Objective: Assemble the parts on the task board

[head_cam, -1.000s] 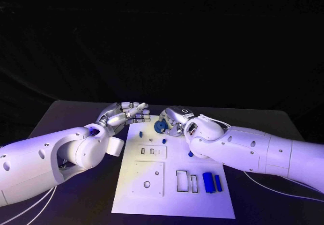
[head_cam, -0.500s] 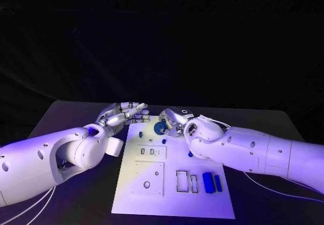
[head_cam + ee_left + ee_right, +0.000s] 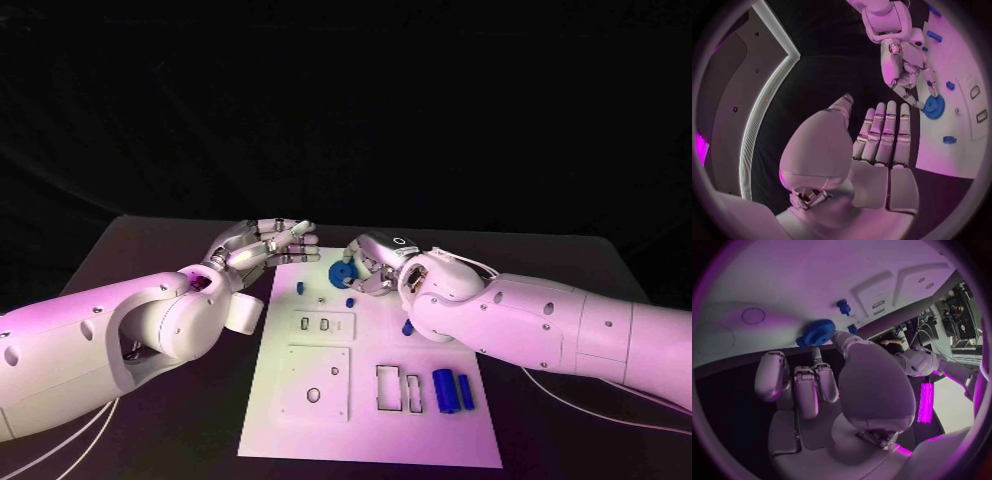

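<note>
Starting from the near edge of the task board, the white plate lying on the black worktop, two blue cylinders lie side by side just beyond that edge on the right-hand side, next to two narrow rectangular slots and a square panel with holes. Further up the board a small blue piece shows just beside the right forearm, and beyond the pair of small windows a short blue peg stands near the board's left edge, with another small blue piece close to it. At the far end of the board sits the blue gear, and this seems to be the step in hand: the right hand pinches the gear's rim between its fingertips, the wheel tilted and, in the right wrist view, at the board's far edge. I cannot tell whether the gear is already seated or only resting on the board. The next move probably calls for levelling the gear over its post or hole and pressing it down squarely. Just beside the board's far left corner hovers the left hand, holding nothing, fingers side by side and loosely extended toward the gear. It is close to the gear and could crowd the right hand's fingers; the nearby peg also leaves little room.
</note>
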